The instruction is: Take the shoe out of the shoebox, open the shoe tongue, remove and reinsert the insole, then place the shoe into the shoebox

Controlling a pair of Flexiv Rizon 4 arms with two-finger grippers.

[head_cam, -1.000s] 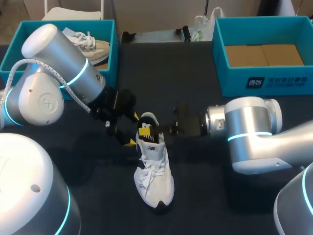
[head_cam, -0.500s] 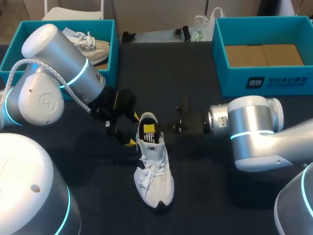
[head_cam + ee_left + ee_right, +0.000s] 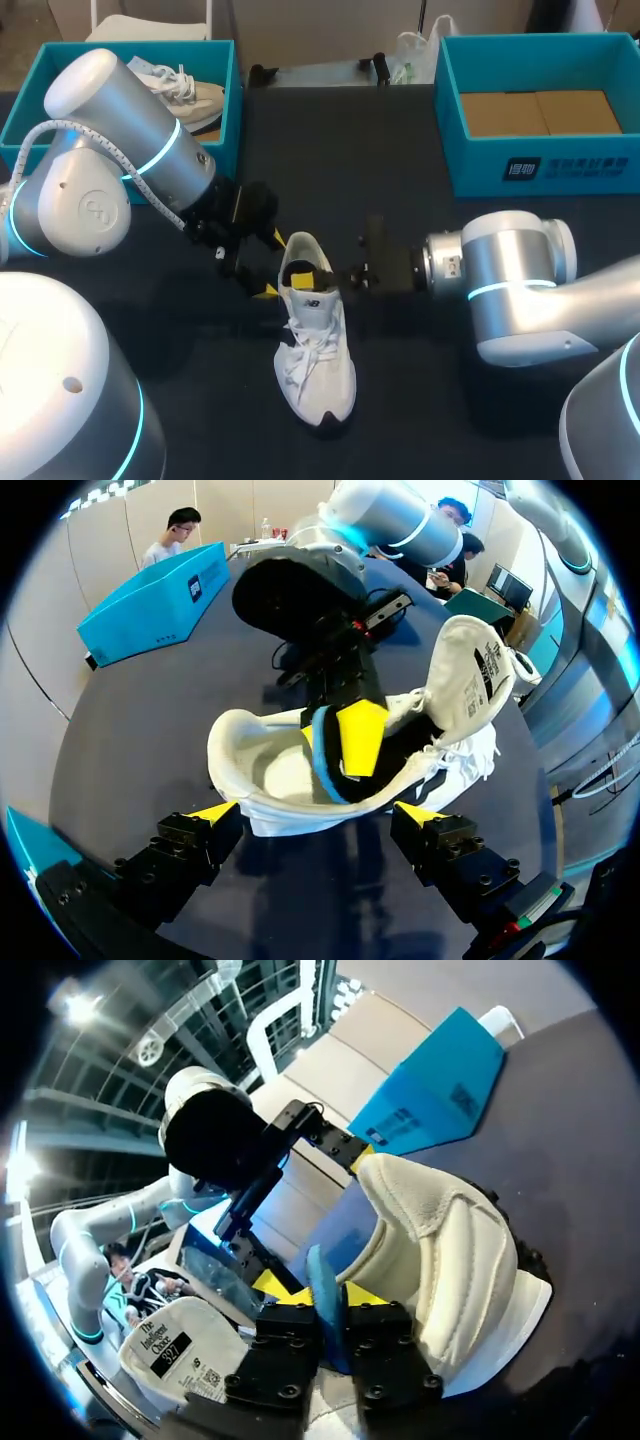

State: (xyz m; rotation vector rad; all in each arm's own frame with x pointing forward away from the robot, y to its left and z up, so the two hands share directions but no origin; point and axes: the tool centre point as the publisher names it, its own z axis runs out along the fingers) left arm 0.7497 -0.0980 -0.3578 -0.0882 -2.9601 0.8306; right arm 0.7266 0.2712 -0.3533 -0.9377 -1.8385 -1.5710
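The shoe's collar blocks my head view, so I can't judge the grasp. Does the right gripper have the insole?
Observer: Yes. The right wrist view shows the right gripper shut on the blue-edged insole, a finger on each face.
Operator: Is the left gripper clamping the heel?
Observer: No. In its wrist view the left gripper is open, both fingers on the same side of the shoe.
Operator: Is the tongue in the way?
Observer: No. The tongue stands raised beyond the opening, its inner label showing, clear of the right gripper.
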